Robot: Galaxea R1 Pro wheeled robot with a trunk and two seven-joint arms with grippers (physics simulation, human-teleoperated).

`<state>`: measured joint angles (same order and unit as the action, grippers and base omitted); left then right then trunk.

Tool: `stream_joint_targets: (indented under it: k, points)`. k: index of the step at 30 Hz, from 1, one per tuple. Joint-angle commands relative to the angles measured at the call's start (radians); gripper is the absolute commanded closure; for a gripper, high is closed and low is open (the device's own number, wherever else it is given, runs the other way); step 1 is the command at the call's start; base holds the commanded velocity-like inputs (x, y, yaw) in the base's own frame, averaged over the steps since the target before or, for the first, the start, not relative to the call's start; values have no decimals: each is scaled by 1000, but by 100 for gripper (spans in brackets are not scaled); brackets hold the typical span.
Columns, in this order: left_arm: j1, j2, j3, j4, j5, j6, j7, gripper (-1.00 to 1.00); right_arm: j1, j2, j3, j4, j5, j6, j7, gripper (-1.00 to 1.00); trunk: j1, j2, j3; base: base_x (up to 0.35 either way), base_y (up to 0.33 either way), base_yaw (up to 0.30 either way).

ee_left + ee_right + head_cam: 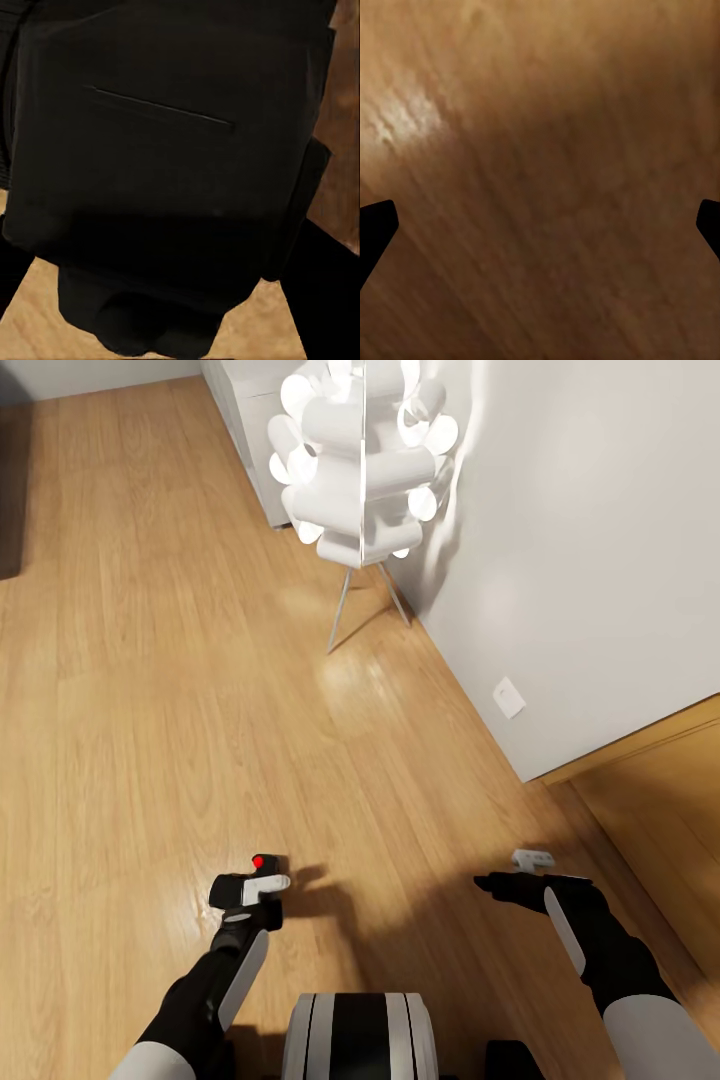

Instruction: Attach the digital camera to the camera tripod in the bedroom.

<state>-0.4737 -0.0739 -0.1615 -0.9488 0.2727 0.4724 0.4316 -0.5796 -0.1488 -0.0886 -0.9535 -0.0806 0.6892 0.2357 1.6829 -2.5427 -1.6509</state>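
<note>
Holding the digital camera with its red button up, your left gripper has its jaws closed on the black body, low above the wood floor. Your right gripper hangs empty, its two fingertips wide apart. Ahead, a white lamp stands beside the grey wall.

Wood floor, white wall — white lamp

- We see a black digital camera with a red button, lower left.
- Honey-brown wood-grain floor.
- White tubular lamp, upper centre.
- Pale grey wall, right.
</note>
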Motion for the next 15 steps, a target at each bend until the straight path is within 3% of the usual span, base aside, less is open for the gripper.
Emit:
stream_joint_targets:
  k: [1, 8, 15]
  points:
    - [0, 0, -3, -4, 11, 3, 10, 100, 0, 0, -1, -1, -8, 6, 0, -100, 0, 0, -1, 0, 0, 0]
    - [0, -3, -6, -40, 11, 5, 11, 100, 0, -4, -5, -11, -12, 6, 9, -100, 0, 0, -1, 0, 0, 0]
    - [0, -3, -6, -168, 13, 15, 10, 100, 0, -1, -5, -21, -15, 7, 11, -100, 0, 0, -1, 0, 0, 0]
